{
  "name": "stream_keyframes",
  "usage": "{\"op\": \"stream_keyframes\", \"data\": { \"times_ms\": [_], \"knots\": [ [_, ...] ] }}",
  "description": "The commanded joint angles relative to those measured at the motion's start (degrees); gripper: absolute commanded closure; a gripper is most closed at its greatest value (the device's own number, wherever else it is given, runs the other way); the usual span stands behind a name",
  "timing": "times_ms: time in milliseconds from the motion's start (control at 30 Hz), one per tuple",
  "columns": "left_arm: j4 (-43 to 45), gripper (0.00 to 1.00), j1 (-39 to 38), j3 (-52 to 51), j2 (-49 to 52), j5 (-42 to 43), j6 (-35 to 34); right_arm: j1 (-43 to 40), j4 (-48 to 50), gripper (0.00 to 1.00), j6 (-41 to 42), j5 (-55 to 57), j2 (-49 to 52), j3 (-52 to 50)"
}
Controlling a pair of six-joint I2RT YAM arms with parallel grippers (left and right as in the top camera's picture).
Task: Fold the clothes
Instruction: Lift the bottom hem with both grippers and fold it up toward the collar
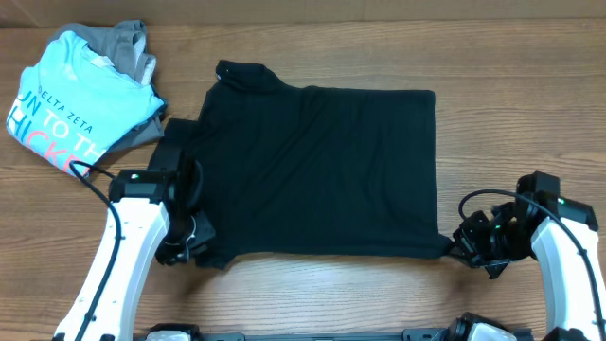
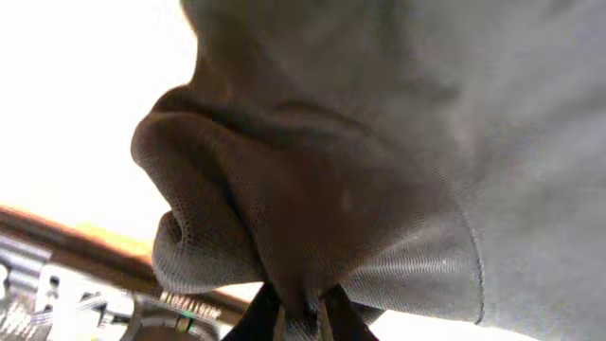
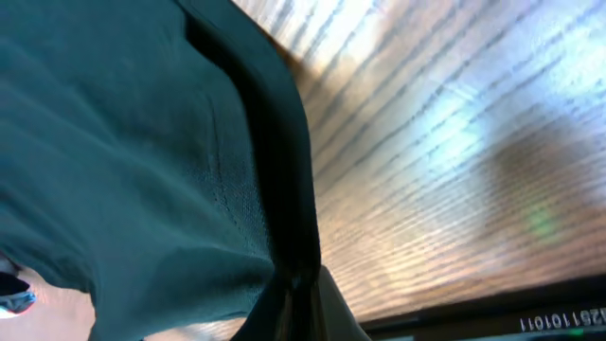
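Fabric soft and limp, the black T-shirt (image 1: 322, 170) lies spread on the counter (image 1: 312, 294) between left fingers (image 2: 260, 320) pinching its bunched corner and right fingers (image 3: 333, 311) clamped on its hem edge.

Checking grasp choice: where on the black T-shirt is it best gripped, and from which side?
Probably its two near corners, approached from the near edge: the black T-shirt lies flat, so only edges offer a pinch. The left pincer is shut on bunched fabric at the near-left corner, the right pincer on the near-right hem.
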Motion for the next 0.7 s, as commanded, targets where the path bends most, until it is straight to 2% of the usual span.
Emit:
{"op": "stream_keyframes", "data": {
  "times_ms": [0, 467, 667],
  "knots": [
    [2.9, 0.89, -0.1, 2.2, -1.0, -1.2, 4.4, 0.3, 3.2, 0.96, -0.5, -0.6, -1.0, 1.5],
    [24.7, 0.88, -0.2, 2.2, -0.2, -1.2, 15.3, 0.3, 24.9, 0.96, 7.0, -4.6, 0.3, 1.5],
    [29.1, 0.87, -0.5, 2.2, 2.5, -3.1, 17.2, 0.3, 31.6, 0.96, 9.0, -6.4, 3.6, 1.5]
  ]
}}
